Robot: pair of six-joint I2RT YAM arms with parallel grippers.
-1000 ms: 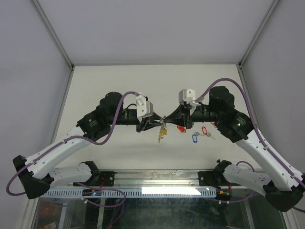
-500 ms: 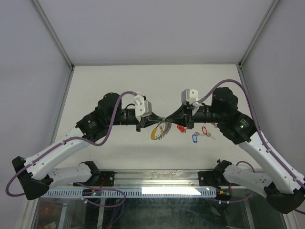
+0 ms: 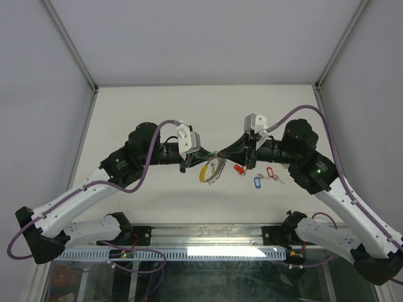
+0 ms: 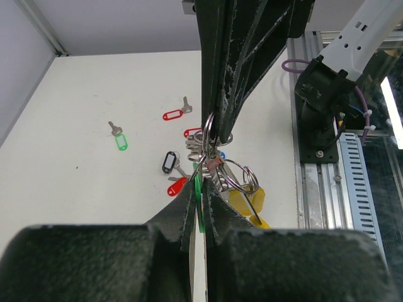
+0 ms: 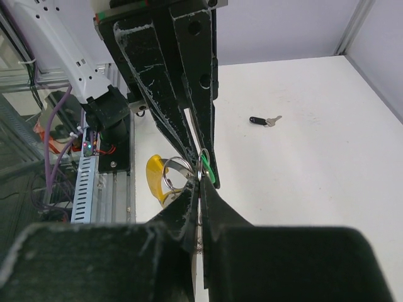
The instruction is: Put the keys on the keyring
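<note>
Left gripper [image 4: 201, 196] fingers clamped on green oval-tagged silver key [image 5: 211, 174]; right gripper [image 5: 200, 187] fingers pinched tight on silvery coiled keyring with yellow segment [image 3: 211, 172], mid-air.

Bright, even white light from overhead, diffuse, no hard shadows.

Top view: sharp. The table [image 3: 157, 107] is a bit washed out, with faint soft shadows under the arms. Light strip [image 3: 217, 251] on the near rail glares. Frame posts lean at the edges. The keyring [image 3: 211, 171] is tiny and its detail is lost.

Left wrist view: left gripper [image 4: 200, 189] is near-field, dark and blurred. The green-tagged key [image 4: 198, 207] in it is soft too, while the background is crisp.

Right wrist view: right gripper [image 5: 201, 189] is underexposed and out of focus. The left side of the picture is dim.
</note>
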